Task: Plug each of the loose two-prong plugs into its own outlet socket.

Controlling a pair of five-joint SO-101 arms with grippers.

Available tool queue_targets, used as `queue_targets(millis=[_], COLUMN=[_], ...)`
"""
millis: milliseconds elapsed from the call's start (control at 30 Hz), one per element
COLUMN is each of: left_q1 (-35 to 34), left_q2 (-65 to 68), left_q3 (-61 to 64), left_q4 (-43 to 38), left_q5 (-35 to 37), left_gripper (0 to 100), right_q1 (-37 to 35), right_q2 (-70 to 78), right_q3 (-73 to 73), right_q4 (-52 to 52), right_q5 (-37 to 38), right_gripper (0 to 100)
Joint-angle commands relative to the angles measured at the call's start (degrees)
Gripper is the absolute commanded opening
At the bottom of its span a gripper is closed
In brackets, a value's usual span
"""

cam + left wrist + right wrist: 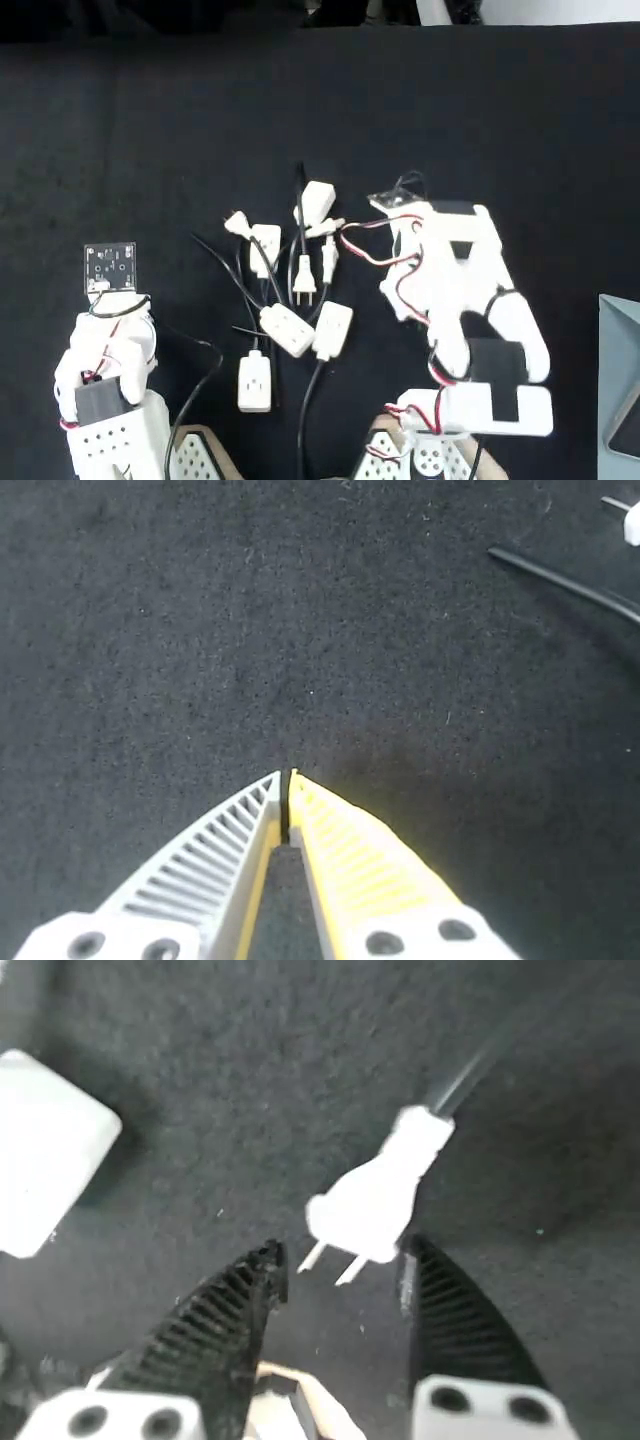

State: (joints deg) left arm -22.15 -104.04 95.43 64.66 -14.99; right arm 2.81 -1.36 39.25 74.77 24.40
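Observation:
My right gripper (340,1255) is open, its black fingers on either side of the prongs of a white two-prong plug (378,1198) lying on the black cloth, not touching it. A white outlet block (48,1165) lies close beside that plug. From above, this plug (326,229) is hidden under the right arm, to the right of a cluster of several white plugs and sockets with black cables. My left gripper (287,780) is shut and holds nothing, over bare cloth. The left arm (105,345) stands at the table's front left.
Other outlet blocks (287,330), (254,383) and a loose plug (305,291) lie mid-table amid tangled cables. A black cable (565,580) crosses near the left gripper. A grey-blue object (620,380) sits at the right edge. Bare black cloth spreads behind and to the left.

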Motion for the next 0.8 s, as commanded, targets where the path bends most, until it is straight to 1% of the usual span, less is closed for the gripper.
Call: queue_targets(millis=[0,233,500,667,767], left_q1=[-0.7,-0.7,-0.6,-0.5,-0.5], left_q2=[-0.2,-0.2,-0.2,-0.2,-0.2], left_q3=[-0.5,-0.5,0.0,0.0,0.0], left_q4=[-0.5,-0.5,-0.7,-0.7,-0.7], left_q5=[-0.4,-0.4,-0.4,-0.4,-0.4], left_gripper=[3,3,3,3,3], right_q1=[1.1,1.2,1.1,1.1,1.1], right_q2=[2.9,6.3,6.7,6.8,6.8], right_q3=[-5.3,-12.9,-13.5,-13.4,-13.4], right_q4=[-0.4,7.2,5.5,3.6,3.8], right_q5=[-4.7,-10.4,-11.2,-11.2,-11.2], right_gripper=[19.4,19.4,18.9,10.9,10.9])
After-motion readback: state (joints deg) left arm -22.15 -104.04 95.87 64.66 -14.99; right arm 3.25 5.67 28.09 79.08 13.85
